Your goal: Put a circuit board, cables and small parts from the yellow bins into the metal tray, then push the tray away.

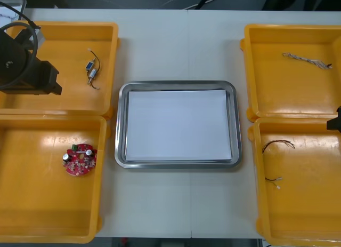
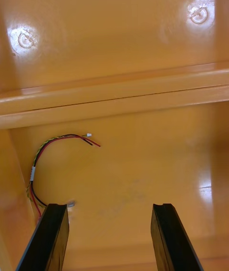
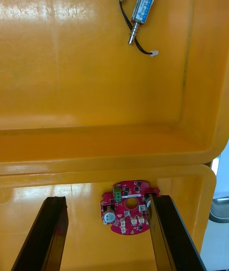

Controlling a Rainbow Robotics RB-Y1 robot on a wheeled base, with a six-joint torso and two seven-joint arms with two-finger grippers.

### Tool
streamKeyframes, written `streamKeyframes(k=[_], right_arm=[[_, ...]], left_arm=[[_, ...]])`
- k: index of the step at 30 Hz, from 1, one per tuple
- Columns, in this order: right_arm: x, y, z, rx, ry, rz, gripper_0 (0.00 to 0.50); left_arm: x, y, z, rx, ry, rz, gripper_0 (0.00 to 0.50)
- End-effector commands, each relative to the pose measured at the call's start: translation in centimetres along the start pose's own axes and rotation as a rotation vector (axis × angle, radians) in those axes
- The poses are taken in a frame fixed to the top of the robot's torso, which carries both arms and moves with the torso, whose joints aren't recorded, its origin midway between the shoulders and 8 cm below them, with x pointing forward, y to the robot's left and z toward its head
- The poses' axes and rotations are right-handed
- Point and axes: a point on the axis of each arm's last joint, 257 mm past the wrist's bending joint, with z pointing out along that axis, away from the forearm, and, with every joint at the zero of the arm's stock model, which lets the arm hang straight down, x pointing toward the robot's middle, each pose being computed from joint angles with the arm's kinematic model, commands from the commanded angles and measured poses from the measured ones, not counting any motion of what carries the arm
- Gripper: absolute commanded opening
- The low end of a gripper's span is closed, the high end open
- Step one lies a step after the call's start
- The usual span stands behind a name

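A round red circuit board (image 1: 80,159) lies in the near left yellow bin (image 1: 32,220). In the left wrist view the circuit board (image 3: 129,208) sits just beyond my left gripper (image 3: 108,201), whose fingers stand open and hold nothing. My left arm (image 1: 26,65) hovers over the far left bin (image 1: 64,100). Small metal parts (image 1: 93,70) with a black cable rest in that bin. My right gripper (image 2: 109,206) is open and empty above the near right bin, with a red and yellow cable (image 2: 52,144) off its finger (image 2: 50,233). The metal tray (image 1: 121,124), white inside, lies between the bins.
A twisted cable (image 1: 308,59) lies in the far right bin (image 1: 256,71). The near right bin (image 1: 261,204) holds the red and yellow cable (image 1: 277,145). My right arm (image 1: 335,121) shows at the table's right edge.
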Motion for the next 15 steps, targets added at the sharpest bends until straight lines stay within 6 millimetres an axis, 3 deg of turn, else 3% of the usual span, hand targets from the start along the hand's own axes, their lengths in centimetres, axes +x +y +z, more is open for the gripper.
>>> streamKeyframes(k=[1, 15], right_arm=[[0.71, 0.14, 0.21, -0.008, 0.015, 0.001, 0.5], [0.71, 0.14, 0.21, -0.008, 0.015, 0.001, 0.5]], left_arm=[[0.24, 1.51, -0.67, -0.054, -0.01, -0.038, 0.5], [0.24, 1.51, -0.67, -0.054, -0.01, -0.038, 0.5]])
